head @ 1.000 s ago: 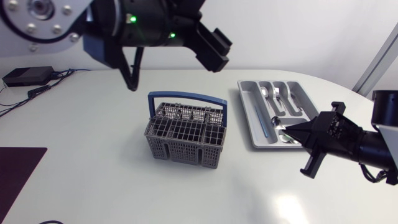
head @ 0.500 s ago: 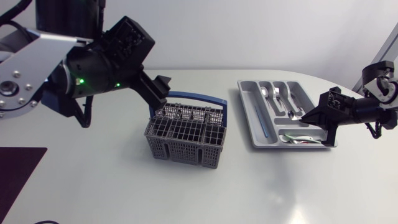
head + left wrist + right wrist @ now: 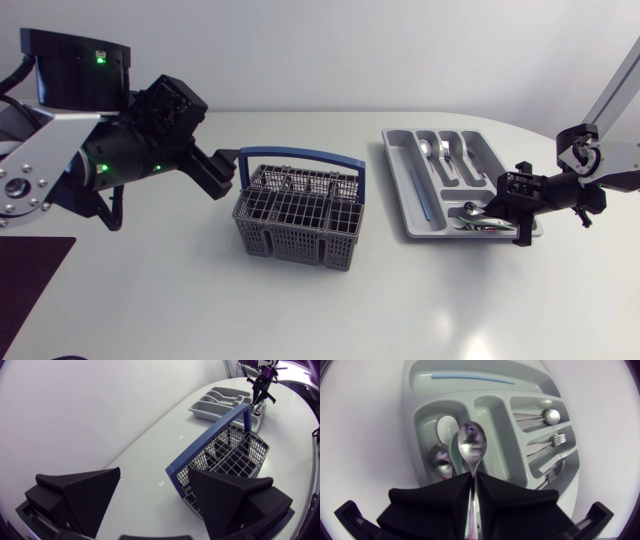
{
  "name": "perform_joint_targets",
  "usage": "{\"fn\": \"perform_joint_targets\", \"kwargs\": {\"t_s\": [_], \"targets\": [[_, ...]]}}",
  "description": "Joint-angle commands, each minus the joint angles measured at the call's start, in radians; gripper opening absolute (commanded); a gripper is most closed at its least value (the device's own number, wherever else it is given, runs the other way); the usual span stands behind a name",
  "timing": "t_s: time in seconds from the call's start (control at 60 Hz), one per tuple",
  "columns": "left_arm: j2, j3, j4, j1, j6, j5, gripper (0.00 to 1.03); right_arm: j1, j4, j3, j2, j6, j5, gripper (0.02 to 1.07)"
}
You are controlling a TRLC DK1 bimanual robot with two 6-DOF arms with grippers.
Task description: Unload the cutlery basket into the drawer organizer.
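Silver spoon [image 3: 471,442] is gripped in the right jaws, bowl forward, over the organizer's [image 3: 495,415] end compartment, where other spoons [image 3: 440,457] lie. Left jaws are held wide apart just beside the basket's [image 3: 297,215] blue handle [image 3: 210,435]. Basket and organizer are set apart on the white desk [image 3: 150,290].

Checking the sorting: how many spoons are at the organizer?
5. A held spoon in the right hand; a pale spoon and a darker spoon in the end compartment beneath it; two nested spoons in a narrow slot. The hand may hide more.
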Motion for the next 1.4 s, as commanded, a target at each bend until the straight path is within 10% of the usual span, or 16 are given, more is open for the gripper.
{"fn": "perform_joint_targets", "kwargs": {"t_s": [0.0, 0.067, 0.167, 0.667, 0.817, 1.117, 1.383], "targets": [[-0.02, -0.036, 0.023, 0.026, 0.009, 0.015, 0.98, 0.004, 0.021, -0.037, -0.005, -0.006, 0.007, 0.63], [-0.02, -0.05, 0.026, 0.046, 0.009, 0.026, 0.98, 0.004, 0.022, -0.045, -0.037, 0.019, 0.007, 0.87], [-0.018, -0.07, 0.034, 0.105, 0.009, 0.067, 0.98, 0.015, 0.018, -0.089, -0.138, 0.053, -0.01, 0.97], [0.184, -0.105, 0.109, 0.246, -0.014, 0.213, 0.98, 0.434, 0.047, -0.306, -0.602, 0.591, -0.095, 0.97], [0.195, -0.116, 0.115, 0.235, -0.023, 0.225, 0.96, 0.555, 0.077, -0.322, -0.645, 0.726, -0.094, 0.83], [0.258, -0.122, 0.166, 0.238, -0.031, 0.225, 0.92, 0.763, 0.14, -0.341, -0.612, 0.873, -0.072, 0.12], [0.238, -0.131, 0.161, 0.232, -0.035, 0.225, 0.92, 0.828, 0.289, -0.336, -0.424, 0.889, 0.01, 0.1]]}}
